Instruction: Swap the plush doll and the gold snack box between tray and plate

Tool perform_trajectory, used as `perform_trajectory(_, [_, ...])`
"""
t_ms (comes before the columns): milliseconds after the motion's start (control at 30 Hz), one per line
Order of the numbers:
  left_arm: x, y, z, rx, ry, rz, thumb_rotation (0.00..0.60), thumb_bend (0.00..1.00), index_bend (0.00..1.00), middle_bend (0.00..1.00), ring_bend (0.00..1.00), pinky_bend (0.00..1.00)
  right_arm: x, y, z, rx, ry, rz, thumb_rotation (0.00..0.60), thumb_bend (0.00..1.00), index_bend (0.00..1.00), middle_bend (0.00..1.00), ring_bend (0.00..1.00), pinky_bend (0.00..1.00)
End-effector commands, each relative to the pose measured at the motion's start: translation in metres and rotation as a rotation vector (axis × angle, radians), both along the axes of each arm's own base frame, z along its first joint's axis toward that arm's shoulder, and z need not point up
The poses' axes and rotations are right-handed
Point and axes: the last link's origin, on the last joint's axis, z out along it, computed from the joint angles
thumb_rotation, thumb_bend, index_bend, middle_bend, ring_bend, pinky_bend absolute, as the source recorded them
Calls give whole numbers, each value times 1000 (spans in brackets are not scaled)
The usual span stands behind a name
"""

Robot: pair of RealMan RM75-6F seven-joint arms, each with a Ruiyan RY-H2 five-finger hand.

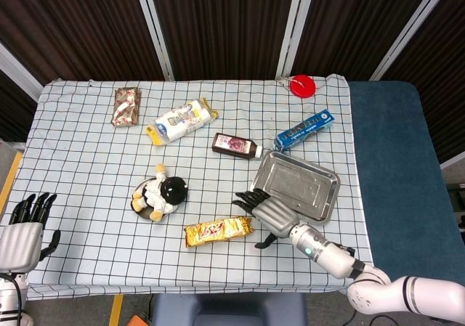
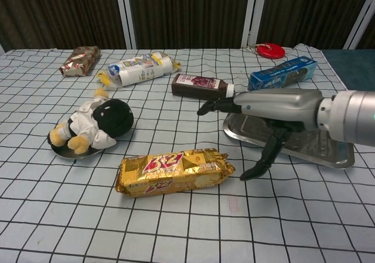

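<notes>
Snack box lies just left of the right hand, whose fingers are spread, holding nothing. Tray sits just behind it.

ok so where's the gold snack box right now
In the head view the gold snack box lies on the cloth near the front edge, between the plush doll and the open right hand.

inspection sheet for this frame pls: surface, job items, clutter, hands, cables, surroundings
Surface: table under a checked cloth.
Job's things: plush doll on plate; gold snack box on the cloth; tray bare.
Clutter: brown bottle, blue box, white packet, foil pack, red disc.
Hands: right hand open beside the snack box; left hand open at the table's near left edge.
Cables: black ones at the left wrist and on the floor by the right arm.
Surroundings: dark curtain panels behind.
</notes>
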Motion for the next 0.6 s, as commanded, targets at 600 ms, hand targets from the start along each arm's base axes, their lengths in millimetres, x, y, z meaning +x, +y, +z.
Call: perform_trajectory(600, [-9, 4, 6, -2, -32, 42, 600, 435, 100, 97, 1, 117, 40, -16, -83, 66, 26, -26, 600, 106, 426, 308, 341, 238])
